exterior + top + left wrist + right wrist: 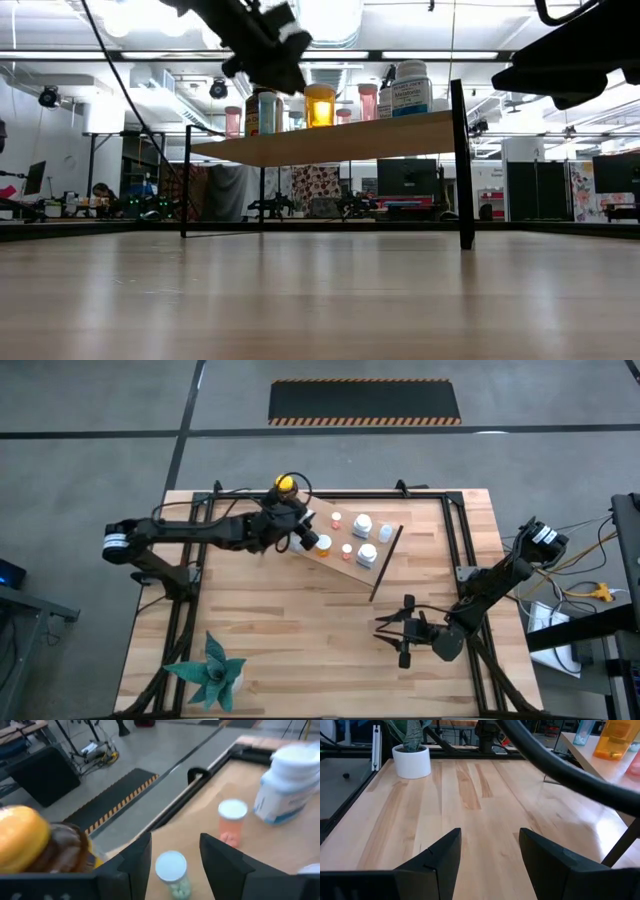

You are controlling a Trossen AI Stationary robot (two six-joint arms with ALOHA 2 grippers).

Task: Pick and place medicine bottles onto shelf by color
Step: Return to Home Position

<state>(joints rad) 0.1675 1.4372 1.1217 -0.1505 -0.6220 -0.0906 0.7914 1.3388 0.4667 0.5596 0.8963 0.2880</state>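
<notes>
The left gripper (297,530) has its fingers (134,862) part open and empty above a small pale-capped bottle (171,869). That bottle stands on the shelf (352,572) near the desk's (300,650) far edge. The right gripper (404,632), also part open and holding nothing, hangs by the desk's right edge.

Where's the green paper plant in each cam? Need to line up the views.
High view: plant at bottom left, by the table's corner on the left arm's side.
Low view: not in it.
Left wrist view: not in it.
Right wrist view: across the bare tabletop ahead of that arm's fingers, in a white pot, leaf tips cut off.
Shared landmark: the shelf with its bottles shows in all four.
</notes>
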